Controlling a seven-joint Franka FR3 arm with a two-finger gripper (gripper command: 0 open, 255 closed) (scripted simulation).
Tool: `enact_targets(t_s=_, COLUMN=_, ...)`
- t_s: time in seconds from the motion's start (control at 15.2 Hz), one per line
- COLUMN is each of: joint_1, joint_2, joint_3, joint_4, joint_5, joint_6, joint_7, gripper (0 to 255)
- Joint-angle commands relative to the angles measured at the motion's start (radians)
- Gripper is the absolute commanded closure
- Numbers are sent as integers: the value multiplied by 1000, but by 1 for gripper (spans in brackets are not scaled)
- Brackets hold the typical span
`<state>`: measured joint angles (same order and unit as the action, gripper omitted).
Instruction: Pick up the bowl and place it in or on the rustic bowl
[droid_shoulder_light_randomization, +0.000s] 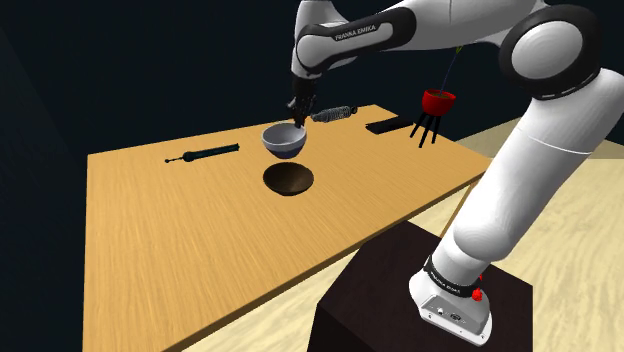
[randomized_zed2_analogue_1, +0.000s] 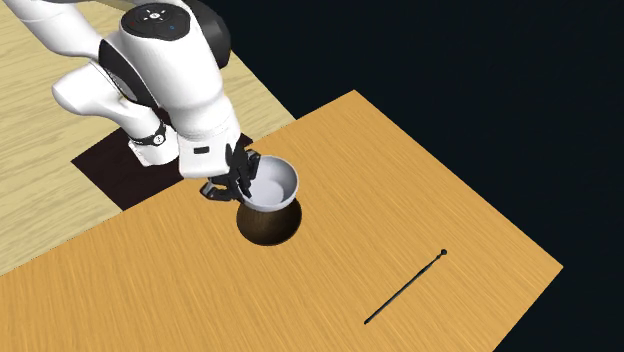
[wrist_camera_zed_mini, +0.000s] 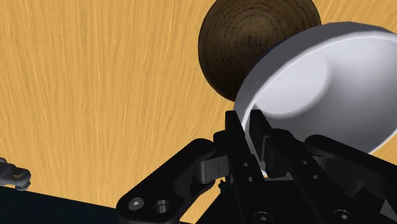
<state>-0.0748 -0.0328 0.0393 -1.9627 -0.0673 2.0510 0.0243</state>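
The claw (droid_shoulder_light_randomization: 300, 108) is clamped on the rim of the pale grey bowl (droid_shoulder_light_randomization: 283, 140) — one finger inside, one outside. The bowl hangs just beneath it, clear of the desk (droid_shoulder_light_randomization: 180, 230), above the dark brown rustic bowl (droid_shoulder_light_randomization: 288, 180) — well in from the desk's edges.

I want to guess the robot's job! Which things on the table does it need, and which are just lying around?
Needed: the pincer, the white bowl it holds, the dark brown bowl underneath.
Just lying about: thin black stick, red pot on black legs, flat black bar, grey ridged object.
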Motion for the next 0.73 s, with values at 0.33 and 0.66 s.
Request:
enact_targets(t_s=0.33, joint_1=-20, joint_2=-16, joint_3=-22, joint_4=-75, joint_5=4, joint_6=62, joint_7=-42, gripper=255)
enact_targets(t_s=0.66, joint_1=-20, joint_2=4, joint_3=-23, joint_4=-121, joint_5=1, joint_6=128, joint_7=-38, gripper=255)
